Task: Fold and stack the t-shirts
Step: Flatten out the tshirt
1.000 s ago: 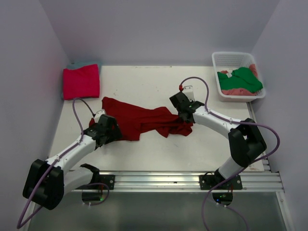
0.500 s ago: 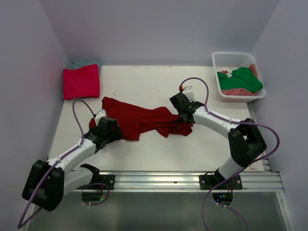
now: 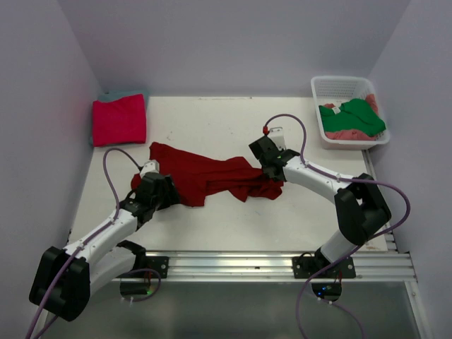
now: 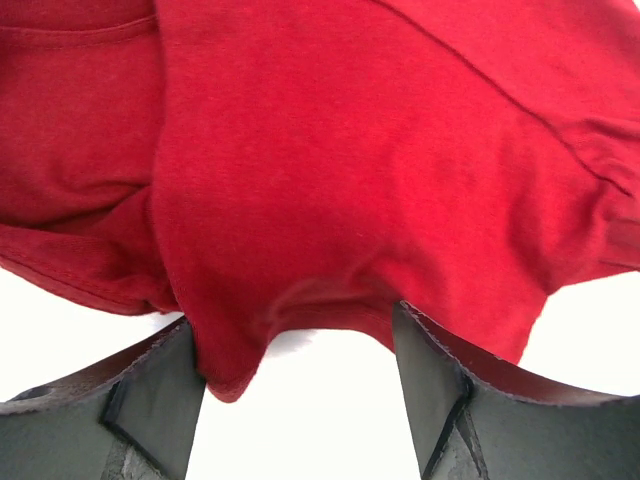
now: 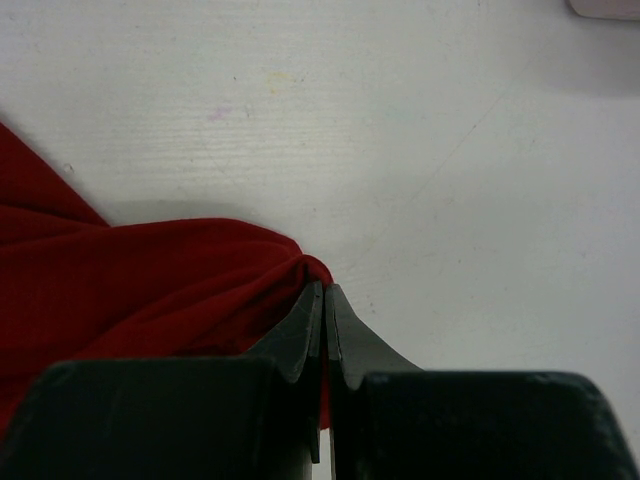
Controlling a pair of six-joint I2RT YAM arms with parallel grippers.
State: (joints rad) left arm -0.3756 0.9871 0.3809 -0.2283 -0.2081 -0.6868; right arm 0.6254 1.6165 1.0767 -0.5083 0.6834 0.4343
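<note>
Pale lilac walls (image 3: 233,42) enclose the white bench (image 3: 233,127) on three sides; a metal rail (image 3: 282,265) lines the bench's near edge.

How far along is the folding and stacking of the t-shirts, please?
Done: the magenta-pink t-shirt lies folded on the teal t-shirt at the far left corner. In hand: the dark red t-shirt lies crumpled mid-table, the right gripper shut on its right end, the left gripper open around its near left edge. Left: the green t-shirt and salmon-pink t-shirt, unfolded in the basket.
</note>
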